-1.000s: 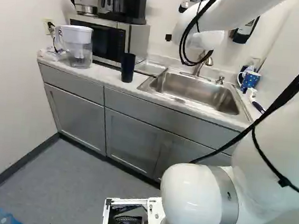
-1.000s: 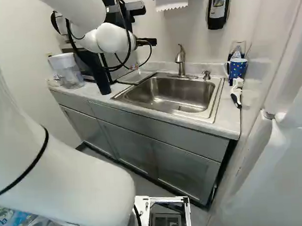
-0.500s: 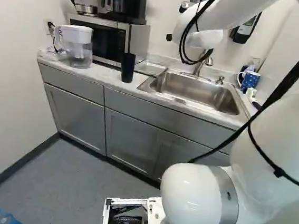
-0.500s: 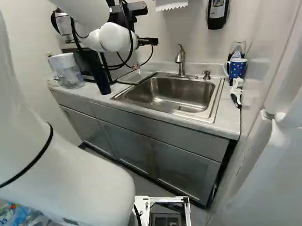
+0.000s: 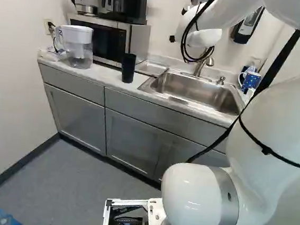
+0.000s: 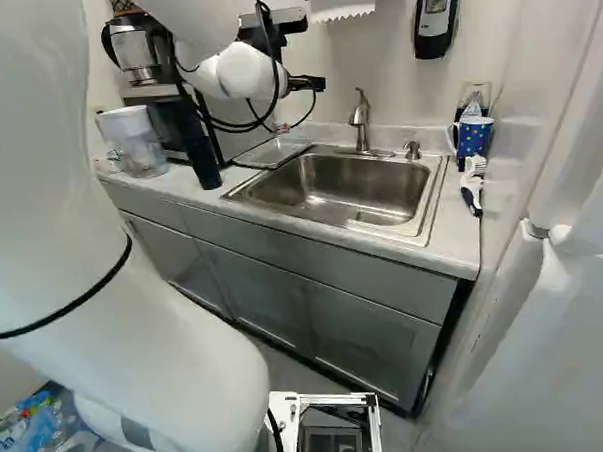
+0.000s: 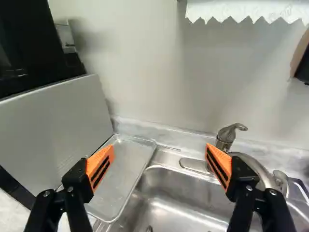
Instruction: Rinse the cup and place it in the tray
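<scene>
In the right base view my gripper is partly visible beyond the wrist, raised above the counter near the tray. The wrist view shows the gripper open and empty, one orange pad in front of the metal tray, the other in front of the faucet. A tall dark cup stands upright on the counter, left of that tray in the left base view; the wrist view does not show it. A blue dotted mug stands beyond the sink's far side.
The sink adjoins the tray, with its faucet behind. A water pitcher and a microwave stand left of the dark cup. A brush lies near the mug, and a paper towel dispenser hangs above.
My arm's large links have swung, and in the right base view the wrist and gripper have shifted a little to the right. The base, dark cup and tray have stayed put.
</scene>
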You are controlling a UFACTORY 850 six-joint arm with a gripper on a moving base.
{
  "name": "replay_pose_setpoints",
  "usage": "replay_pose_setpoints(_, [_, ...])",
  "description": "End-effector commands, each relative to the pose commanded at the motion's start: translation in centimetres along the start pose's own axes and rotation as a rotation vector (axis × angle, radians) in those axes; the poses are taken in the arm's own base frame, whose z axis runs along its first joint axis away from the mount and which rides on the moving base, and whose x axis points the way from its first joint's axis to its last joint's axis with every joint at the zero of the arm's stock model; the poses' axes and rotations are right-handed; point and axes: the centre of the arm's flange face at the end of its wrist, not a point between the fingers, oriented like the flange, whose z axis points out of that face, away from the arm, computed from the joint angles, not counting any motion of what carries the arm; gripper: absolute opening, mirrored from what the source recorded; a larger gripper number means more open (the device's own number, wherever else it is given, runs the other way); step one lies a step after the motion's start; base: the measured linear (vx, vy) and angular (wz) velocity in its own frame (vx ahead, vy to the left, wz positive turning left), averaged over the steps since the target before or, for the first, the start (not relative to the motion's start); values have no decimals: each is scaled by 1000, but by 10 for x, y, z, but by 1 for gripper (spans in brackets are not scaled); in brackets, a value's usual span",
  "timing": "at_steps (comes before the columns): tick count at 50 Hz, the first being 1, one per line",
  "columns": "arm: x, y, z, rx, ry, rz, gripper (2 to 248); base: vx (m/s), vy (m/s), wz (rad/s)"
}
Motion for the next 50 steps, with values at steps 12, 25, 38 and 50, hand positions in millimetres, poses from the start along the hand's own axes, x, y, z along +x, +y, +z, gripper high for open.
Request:
replay_pose_setpoints(12, [1, 10, 21, -18, -35, 4, 247, 0, 0, 0])
replay_pose_setpoints(25, [2, 21, 43, -36, -73, 9, 247, 0, 0, 0])
replay_pose_setpoints(38, [2, 33, 66, -54, -108, 14, 247, 0, 0, 0])
replay_pose_setpoints(50, [1, 45, 84, -71, -140, 20, 247, 0, 0, 0])
